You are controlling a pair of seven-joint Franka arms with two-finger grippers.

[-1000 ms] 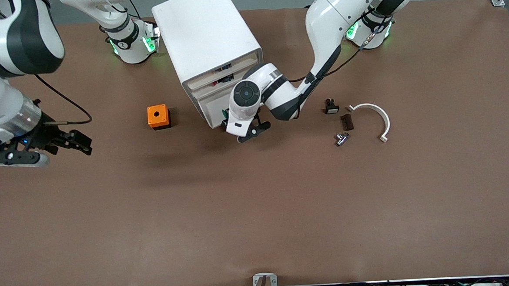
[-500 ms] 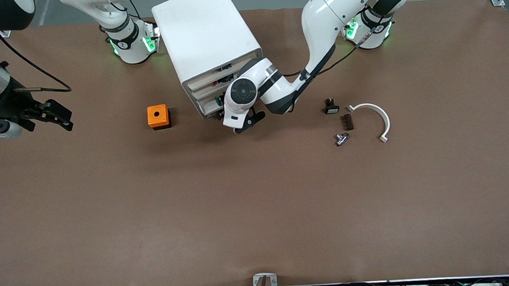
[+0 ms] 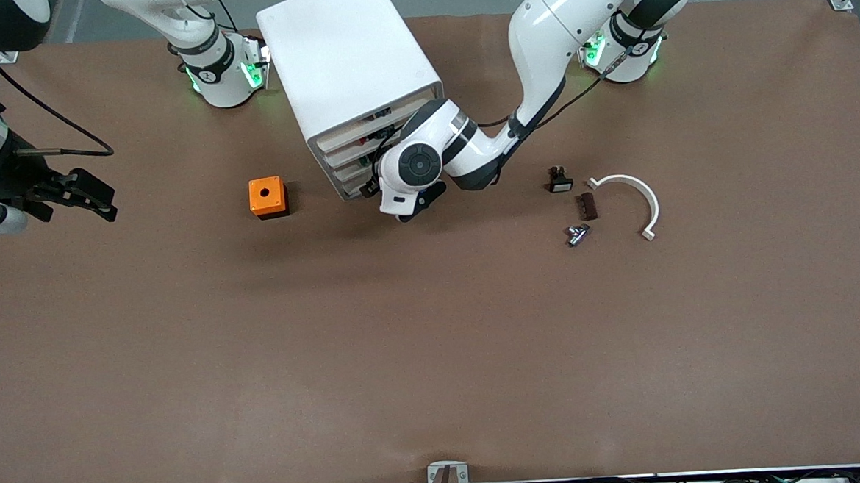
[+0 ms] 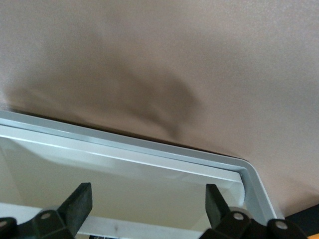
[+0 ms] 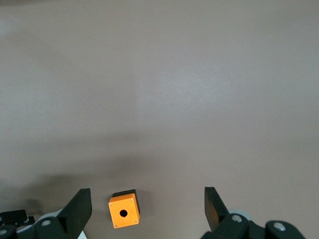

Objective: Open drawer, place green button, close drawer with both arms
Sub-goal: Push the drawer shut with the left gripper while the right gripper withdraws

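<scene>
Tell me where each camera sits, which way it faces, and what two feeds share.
Front view: high across the table, facing both arms; shows cabinet, left gripper at its drawer fronts, right gripper over the right arm's table end.
Left wrist: on the left arm, looking past open jaws at a white drawer rim.
Right wrist: looking down past open jaws at the orange box.
Shared: orange box, front and right wrist.

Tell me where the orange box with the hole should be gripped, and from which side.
Grip the orange box across two opposing flat side walls, coming straight down from above. It sits upright with the hole facing up, standing apart from the white cabinet, so its vertical sides seem free for open fingers.
</scene>
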